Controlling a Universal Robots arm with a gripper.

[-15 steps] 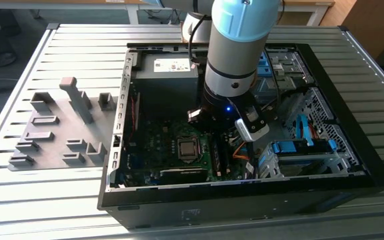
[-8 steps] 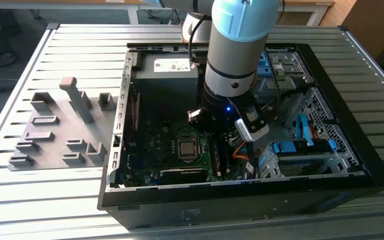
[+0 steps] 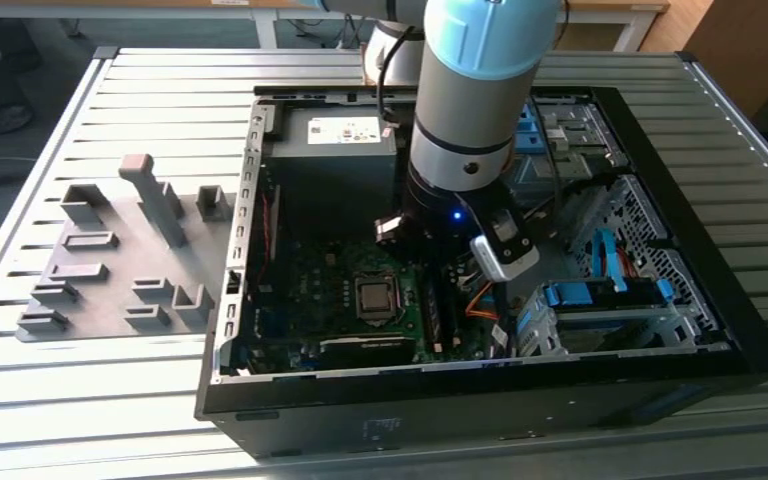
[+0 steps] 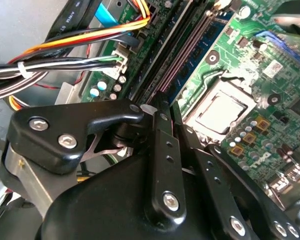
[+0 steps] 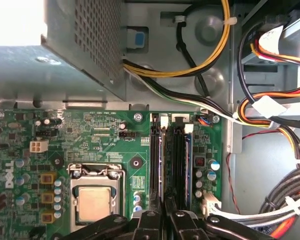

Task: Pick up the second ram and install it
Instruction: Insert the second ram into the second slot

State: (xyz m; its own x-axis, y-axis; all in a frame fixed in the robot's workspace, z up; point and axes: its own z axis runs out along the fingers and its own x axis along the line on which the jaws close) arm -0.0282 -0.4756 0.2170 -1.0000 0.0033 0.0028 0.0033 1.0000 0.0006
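My gripper (image 4: 167, 112) hangs over the memory slots (image 5: 171, 150) of the motherboard (image 3: 344, 300), inside the open computer case (image 3: 491, 385). Its two black fingers (image 5: 150, 220) stand close together. The second ram (image 5: 163, 160) shows edge-on as a thin pale strip running out from between them, along one slot. In the second wrist view the same strip (image 4: 182, 57) leads straight into the fingertips. My gripper (image 5: 166, 212) looks shut on it. In the exterior view the arm (image 3: 471, 120) reaches down into the case and leaves most of the slots in sight.
The processor socket (image 5: 92, 202) lies close beside the slots. Bundles of coloured cables (image 5: 270, 110) run on their other side. The perforated power supply box (image 5: 85, 40) sits beyond the board. A grey fixture plate (image 3: 104, 270) lies outside the case at the exterior view's left.
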